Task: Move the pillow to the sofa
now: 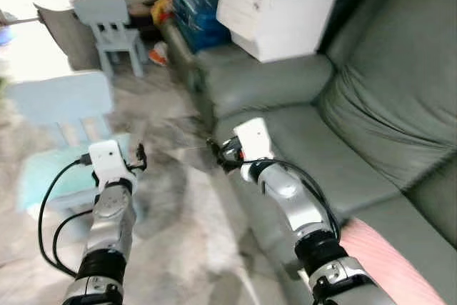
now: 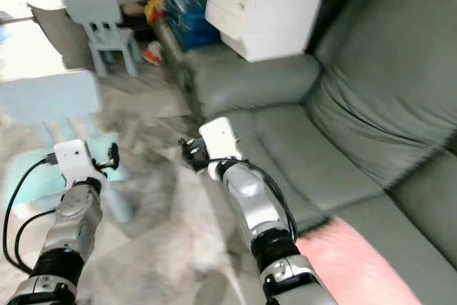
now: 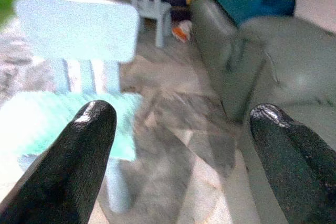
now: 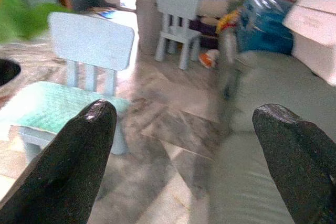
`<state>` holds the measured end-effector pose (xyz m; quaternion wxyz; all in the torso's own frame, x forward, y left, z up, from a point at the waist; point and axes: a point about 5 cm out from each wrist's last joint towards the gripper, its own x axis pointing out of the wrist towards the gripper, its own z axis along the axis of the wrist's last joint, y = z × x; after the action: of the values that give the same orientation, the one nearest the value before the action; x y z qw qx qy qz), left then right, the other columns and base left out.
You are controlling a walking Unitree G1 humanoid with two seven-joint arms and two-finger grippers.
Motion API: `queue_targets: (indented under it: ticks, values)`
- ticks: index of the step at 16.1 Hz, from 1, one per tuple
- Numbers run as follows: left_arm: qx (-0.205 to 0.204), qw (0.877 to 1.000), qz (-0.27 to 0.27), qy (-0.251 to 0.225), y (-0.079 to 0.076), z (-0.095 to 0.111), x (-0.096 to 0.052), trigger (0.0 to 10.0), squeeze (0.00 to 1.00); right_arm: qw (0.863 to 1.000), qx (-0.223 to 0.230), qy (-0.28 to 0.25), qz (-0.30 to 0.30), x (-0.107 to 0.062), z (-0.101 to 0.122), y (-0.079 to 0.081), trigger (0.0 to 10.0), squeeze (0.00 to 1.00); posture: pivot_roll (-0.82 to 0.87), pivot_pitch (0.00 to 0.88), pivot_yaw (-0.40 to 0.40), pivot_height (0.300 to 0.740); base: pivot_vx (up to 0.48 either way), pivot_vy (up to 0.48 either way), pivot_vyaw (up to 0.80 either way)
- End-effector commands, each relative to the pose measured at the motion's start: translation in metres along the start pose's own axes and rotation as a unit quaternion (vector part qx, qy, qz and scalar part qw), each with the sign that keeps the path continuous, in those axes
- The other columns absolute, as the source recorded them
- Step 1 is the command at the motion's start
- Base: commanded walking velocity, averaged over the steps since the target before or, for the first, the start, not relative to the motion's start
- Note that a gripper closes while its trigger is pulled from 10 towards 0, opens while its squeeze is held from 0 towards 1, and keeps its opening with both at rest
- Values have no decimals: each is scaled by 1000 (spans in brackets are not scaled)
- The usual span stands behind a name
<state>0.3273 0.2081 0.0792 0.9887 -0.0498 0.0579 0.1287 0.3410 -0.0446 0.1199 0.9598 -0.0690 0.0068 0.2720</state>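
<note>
Head views blurred; camera likely in motion

Far left: pale blue plastic child's chair with mint-green seat (image 1: pixel 61 151), standing on the grey marbled floor (image 1: pixel 178 198). A second, smaller pale blue chair (image 1: pixel 111 26) stands further back, near a grey bin (image 1: pixel 61 23)

Left gripper (image 3: pixel 181 145): raised over the floor just beside the near chair, two black fingers (image 3: pixel 73 161) spread wide apart, nothing between them

Right gripper (image 4: pixel 184 150): raised at the front edge of the grey-green leather sofa (image 1: pixel 321 148), fingers (image 4: pixel 79 156) likewise spread wide, empty

Further right, on the sofa's far armrest: a white rectangular storage box (image 1: pixel 275 16) with a blue plastic bag (image 1: pixel 196 5) next to it

Far right, bottom corner: pink soft pillow (image 1: pixel 385 258), apparently lying on the near end of the sofa seat, close beside the right upper arm. Contact with the arm: cannot tell

Judgement: pillow appears to be on the sofa already; both grippers hold nothing

Risks:
- Pillow sits near the front of the seat by the right elbow; a swing of that arm while turning could nudge it off onto the floor
- Left arm is close to the near chair; a step or turn to the left could knock the chair
- Blur degrades any judgement of clearance, so moving on before the view settles raises both risks
</note>
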Motion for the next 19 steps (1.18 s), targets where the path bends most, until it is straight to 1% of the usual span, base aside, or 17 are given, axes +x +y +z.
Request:
queue_targets:
  ticks: [1, 9, 11, 17, 19]
  values:
    - [-1, 1000, -9, 5, -5, -1, -1, 10000, 0, 1000, 2, 7, -10, -3, -3, -8, 10000, 0, -111, 0, 17, 740, 0, 480, 0]
    - [4, 1000, -11, 5, -7, -1, 0, 10000, 0, 1000, 2, 6, -13, -3, -2, -8, 10000, 0, -114, 0, 21, 740, 0, 480, 0]
    - [10, 1000, -13, -5, -9, 2, 1, 10000, 0, 1000, 3, 5, -14, -2, -2, -8, 10000, 0, -115, 0, 23, 740, 0, 0, 0]
    - [20, 1000, -1, -8, -8, 2, 1, 10000, 0, 1000, -2, 3, -10, -1, -1, -7, 10000, 0, -114, 0, 25, 740, 0, 0, 0]
    - [19, 1000, 2, -10, -8, 4, 2, 10000, 0, 1000, -7, 0, -5, -1, 0, -5, 10000, 0, -115, 0, 27, 740, 0, 0, 800]
